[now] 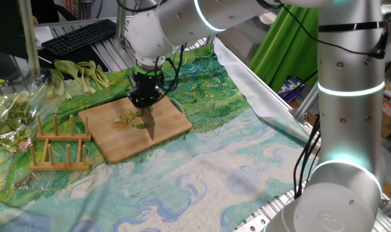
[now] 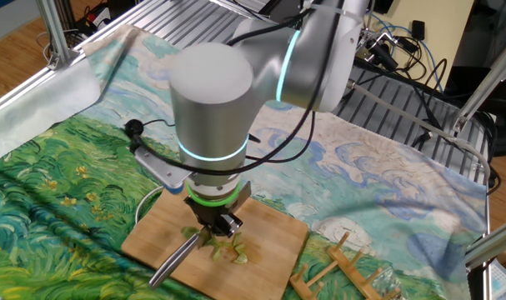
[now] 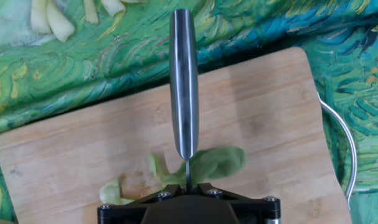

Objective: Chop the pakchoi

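Pakchoi (image 3: pixel 213 163) lying crosswise on cutting board (image 3: pixel 263 106), pincer (image 1: pixel 145 102) clamped on knife (image 3: pixel 183 87).

A robotics lab: a robot arm (image 1: pixel 350 96) at an aluminium-frame table (image 2: pixel 194 25), with a keyboard (image 1: pixel 79 35) and loose cables (image 2: pixel 403 54) nearby.

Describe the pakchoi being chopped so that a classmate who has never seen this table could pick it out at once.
Find the bamboo cutting board on the painted cloth. On it, directly under the tool and its knife, lies the pakchoi: a few small cut pieces, green leaf and pale stem. Unlike the bigger pale-stemmed stalks lying off the board, it is cut up and on the wood.
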